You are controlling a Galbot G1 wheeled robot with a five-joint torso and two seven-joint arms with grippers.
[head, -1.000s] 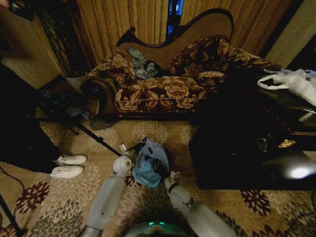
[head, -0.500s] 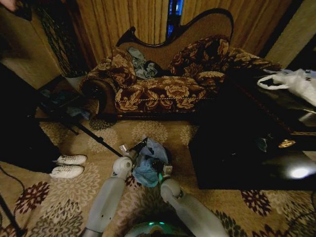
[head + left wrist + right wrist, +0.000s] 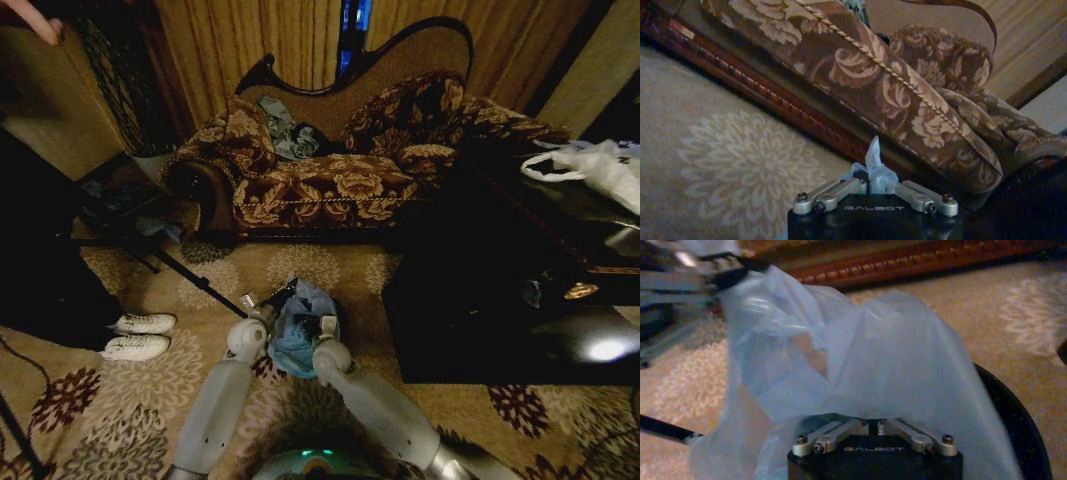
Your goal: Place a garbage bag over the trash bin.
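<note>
The pale blue garbage bag (image 3: pixel 297 338) is bunched on the floor over the small black trash bin (image 3: pixel 345 313). Part of the trash bin's rim (image 3: pixel 1017 425) curves out from under the film (image 3: pixel 893 355). My left gripper (image 3: pixel 265 303) is at the bag's far left corner. In the left wrist view this gripper (image 3: pixel 873 183) is shut on a peak of the film (image 3: pixel 873 159). My right gripper (image 3: pixel 328 326) is at the bag's near right side. In the right wrist view it (image 3: pixel 878 426) is shut, with the film rising straight from its tips. The left gripper (image 3: pixel 723 271) shows farther off there, holding a corner.
A floral sofa (image 3: pixel 330 180) with a grey-blue garment (image 3: pixel 285 130) stands behind the bin. On the right, a black table (image 3: pixel 500 300) carries a white plastic bag (image 3: pixel 600 165). White shoes (image 3: pixel 140 335) and a tripod leg (image 3: pixel 190 280) lie to the left on the patterned carpet.
My right arm has swung left and forward, bringing its gripper up against the bag. The bag has bunched narrower over the bin. The left arm has hardly moved.
</note>
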